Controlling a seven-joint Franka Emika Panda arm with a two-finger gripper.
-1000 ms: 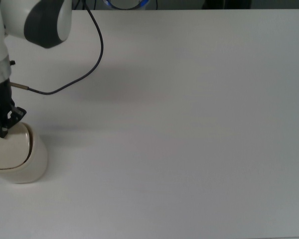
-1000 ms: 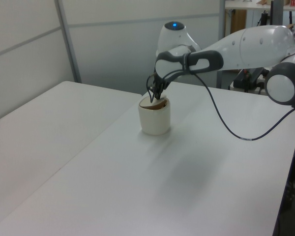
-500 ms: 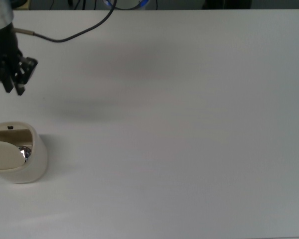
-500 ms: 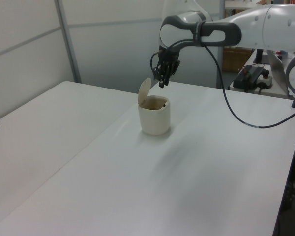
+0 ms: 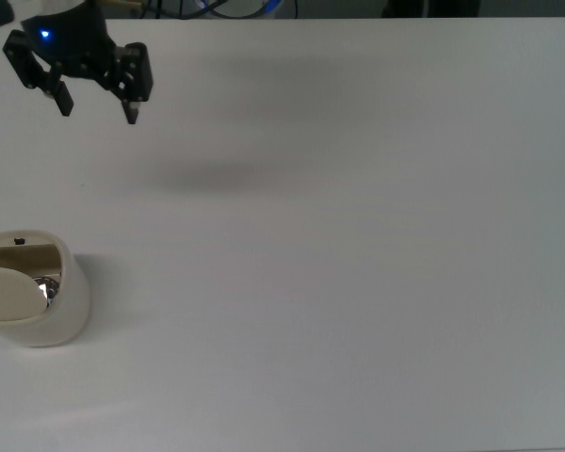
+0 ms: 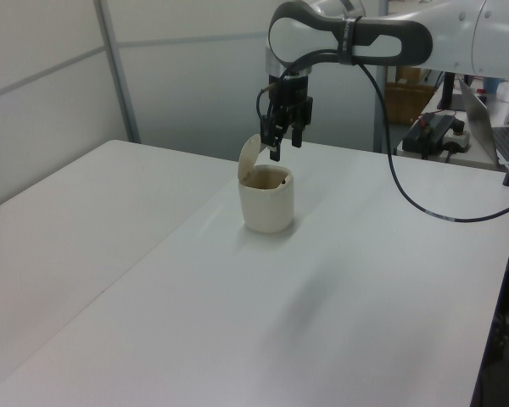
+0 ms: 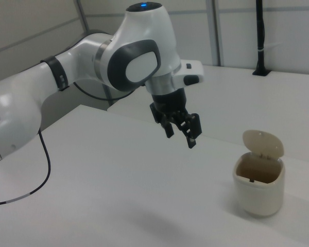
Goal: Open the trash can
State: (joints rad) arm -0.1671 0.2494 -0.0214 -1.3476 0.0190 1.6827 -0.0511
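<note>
**Gripper clear of the opened can**

Gripper (image 7: 180, 135) hangs in the air with its fingers spread and nothing between them, up and away from the can (image 7: 258, 188). Taking the can as landmark: in the top view the gripper (image 5: 96, 102) sits well above the can (image 5: 38, 306) in the frame and a little toward the top view's right, with bare table (image 5: 358, 245) between them. In the right view the gripper is off to the can's left and higher than its rim. In the left view the gripper (image 6: 284, 148) seems to hover just over the can (image 6: 267, 199), but that is an overlap of sight lines; the other two views show them apart.

The lid (image 7: 263, 143) stands tipped up at the can's far edge, nearly upright, and the mouth is open. The task looks done, so any coming move is likely only a retreat away from the can.

The top view alone shows the shiny inside; all three views show a small black mark at the rim. The right view best shows the raised lid's full outline and the height gap. The cable (image 6: 407, 203) trailing from the arm shows clearly in the left view.
</note>
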